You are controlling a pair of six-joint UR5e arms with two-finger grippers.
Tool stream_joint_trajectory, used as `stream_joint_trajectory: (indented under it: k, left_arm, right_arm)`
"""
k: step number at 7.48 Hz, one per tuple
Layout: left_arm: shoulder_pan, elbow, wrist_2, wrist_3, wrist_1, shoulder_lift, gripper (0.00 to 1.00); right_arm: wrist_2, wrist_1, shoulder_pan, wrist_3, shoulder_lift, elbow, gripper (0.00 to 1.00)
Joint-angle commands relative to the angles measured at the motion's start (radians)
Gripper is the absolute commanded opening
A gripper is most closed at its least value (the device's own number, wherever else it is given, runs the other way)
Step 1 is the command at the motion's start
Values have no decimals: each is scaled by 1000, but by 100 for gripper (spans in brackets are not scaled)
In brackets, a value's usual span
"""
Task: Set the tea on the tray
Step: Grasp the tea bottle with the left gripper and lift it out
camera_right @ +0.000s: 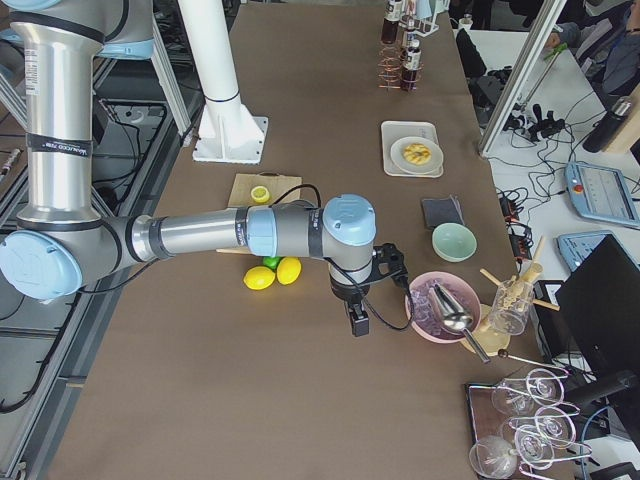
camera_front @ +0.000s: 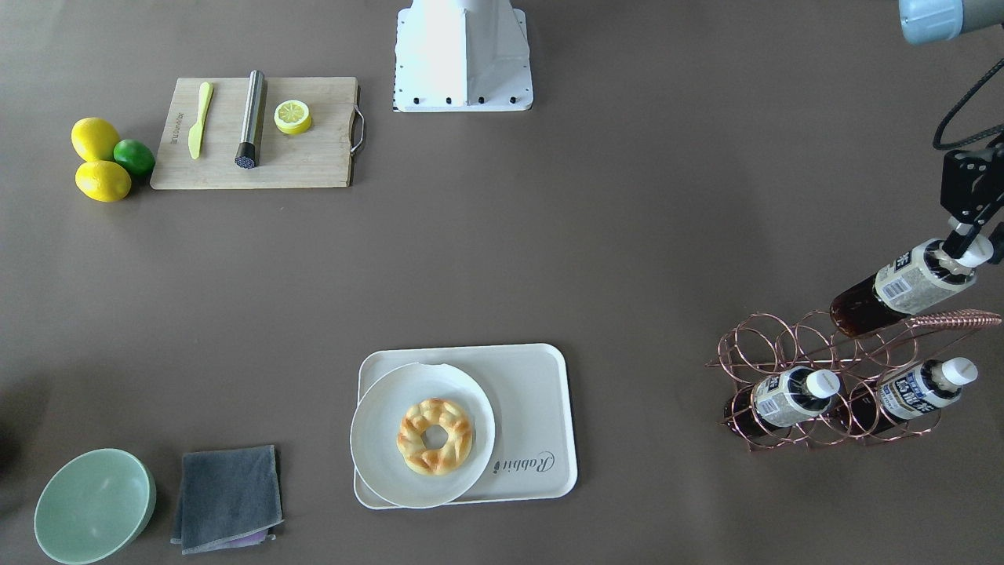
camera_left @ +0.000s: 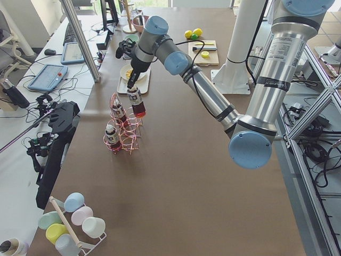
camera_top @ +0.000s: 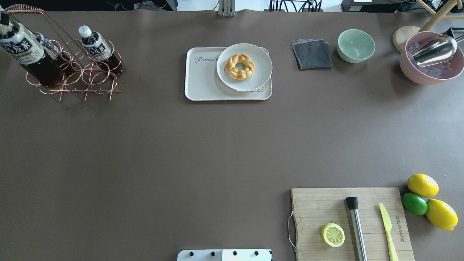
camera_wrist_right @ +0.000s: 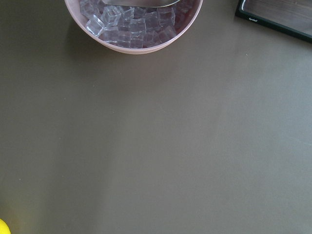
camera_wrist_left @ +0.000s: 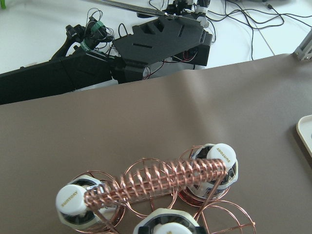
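Observation:
My left gripper (camera_front: 963,245) is shut on the white cap of one tea bottle (camera_front: 902,286). It holds the bottle higher than the other two, its base clear above the copper wire rack (camera_front: 792,345). The bottle also shows in the overhead view (camera_top: 25,50). In the left wrist view its cap (camera_wrist_left: 168,224) is at the bottom edge. Two more tea bottles (camera_front: 788,395) (camera_front: 922,386) stand in the rack. The cream tray (camera_front: 541,392) lies a short way from the rack, near the table's edge. My right gripper (camera_right: 358,322) hangs near the pink bowl; I cannot tell if it is open or shut.
A round white plate (camera_front: 376,424) with a ring pastry (camera_front: 434,435) covers half the tray. A grey cloth (camera_front: 227,496) and a green bowl (camera_front: 94,506) lie beside it. A cutting board (camera_front: 314,149), lemons (camera_front: 98,157) and a pink ice bowl (camera_top: 431,59) lie on my right side.

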Motion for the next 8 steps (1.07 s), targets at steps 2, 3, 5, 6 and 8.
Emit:
stream_joint_trajectory:
  k: [2, 3, 5, 6, 8]
  left_arm:
    - [238, -60, 94, -167, 308, -271, 0]
    - [325, -42, 173, -170, 382, -355, 0]
    - [465, 96, 252, -249, 372, -503, 0]
    - [561, 151, 338, -314, 324, -542, 0]
    - [665, 269, 381, -353, 164, -553, 0]
  right_arm:
    - [-2, 14, 0, 0, 0, -21, 100]
    - [-2, 59, 0, 0, -2, -45, 100]
    - [-8, 110, 0, 0, 0, -80, 100]
    - [-8, 110, 0, 0, 0, -81, 100]
    - [-8, 110, 1, 0, 1, -79, 100]
